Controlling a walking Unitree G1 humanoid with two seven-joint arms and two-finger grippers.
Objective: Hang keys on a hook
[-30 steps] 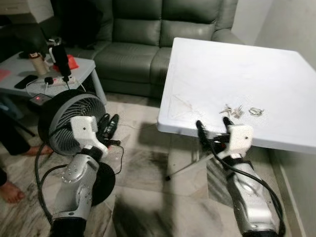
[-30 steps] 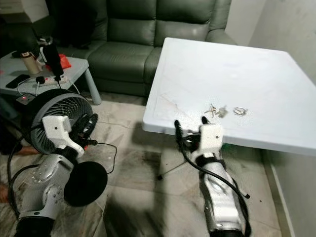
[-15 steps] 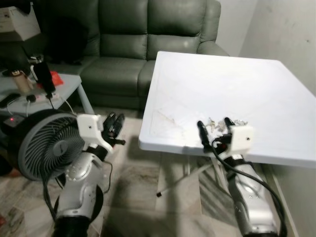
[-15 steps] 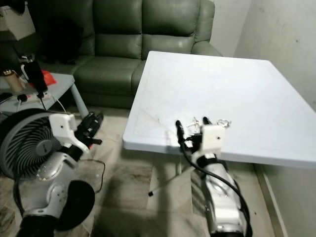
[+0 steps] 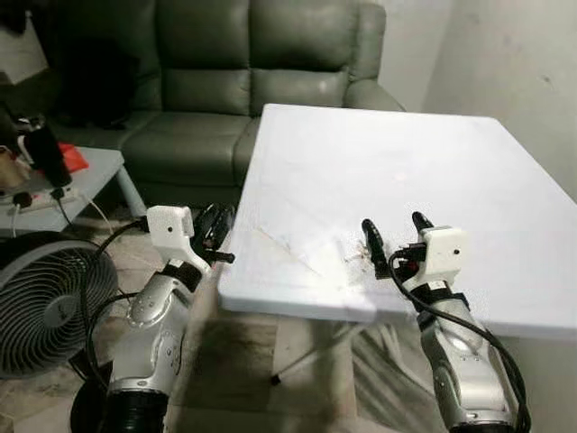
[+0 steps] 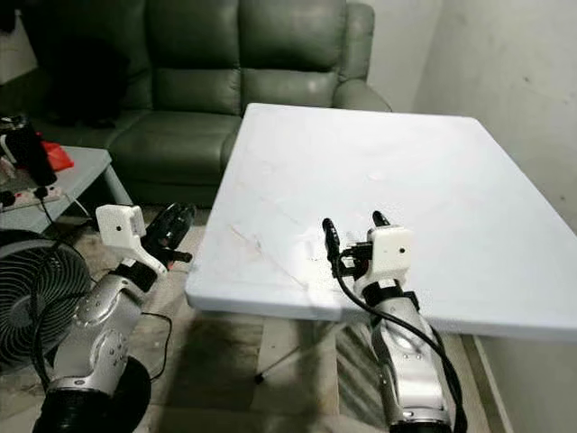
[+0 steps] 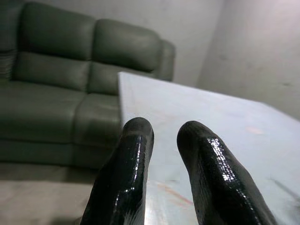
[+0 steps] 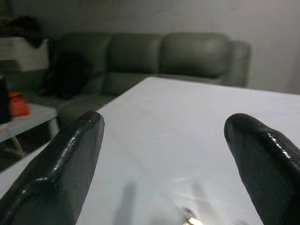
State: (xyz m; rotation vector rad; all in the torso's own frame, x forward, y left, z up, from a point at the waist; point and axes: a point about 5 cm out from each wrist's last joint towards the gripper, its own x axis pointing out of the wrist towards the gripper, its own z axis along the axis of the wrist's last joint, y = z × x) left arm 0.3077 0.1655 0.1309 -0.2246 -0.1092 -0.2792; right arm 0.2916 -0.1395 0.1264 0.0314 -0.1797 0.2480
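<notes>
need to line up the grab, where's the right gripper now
In the left eye view the right gripper hovers open over the near edge of the white table, toward the robot's right side.

One white table [image 5: 379, 171]. One green sofa [image 5: 243, 81] at twelve o'clock. One round fan [image 5: 45, 302] at eight o'clock. One low side table [image 5: 86, 171] at ten o'clock. Two grippers: left gripper [image 5: 215, 225], right gripper [image 5: 397, 236].

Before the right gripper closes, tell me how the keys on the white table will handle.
The keys show as a small metallic glint lying low on the smooth white table, so they will probably skid rather than roll if nudged. They look tiny between the right gripper's wide-open fingers, so likely light and easy to miss.
</notes>
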